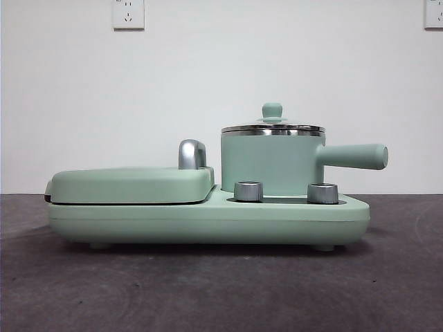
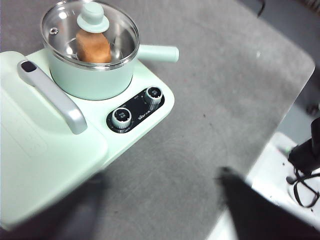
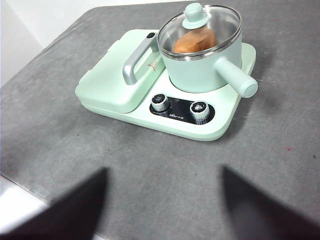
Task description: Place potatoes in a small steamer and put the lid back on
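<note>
Potato (image 2: pixel 93 46) sits inside the small steamer (image 1: pixel 270 166), seen through the lid (image 3: pixel 200 31) that rests closed on the pot's steel rim. It's orange-brown, matte, rough-skinned, a blocky rounded lump standing up against the steel inner wall.

Writing: there is small print on the black control panel (image 3: pixel 182 111) between and under the two knobs (image 1: pixel 248 191), but I can't read it in either wrist view. No other legible labels.

Steamer is mint green, straight side handle (image 1: pixel 354 156), sitting on the right part of the cooker base (image 1: pixel 208 221); the flat grill cover (image 1: pixel 131 184) with its chrome handle (image 2: pixel 52 95) is beside it, closed.

View differences: front view is level, so I only get the pot wall, lid rim and green knob (image 1: pixel 272 111), potato not visible there. Both wrist views look down through the glass and show it. Front view also shows two wall sockets (image 1: pixel 129 13); left wrist view shows the table edge and some cables.

Left gripper (image 2: pixel 160 210): jaws spread wide, nothing between them, well clear of the cooker. Right gripper (image 3: pixel 162 205): same, jaws apart and empty, above bare table in front of the cooker
</note>
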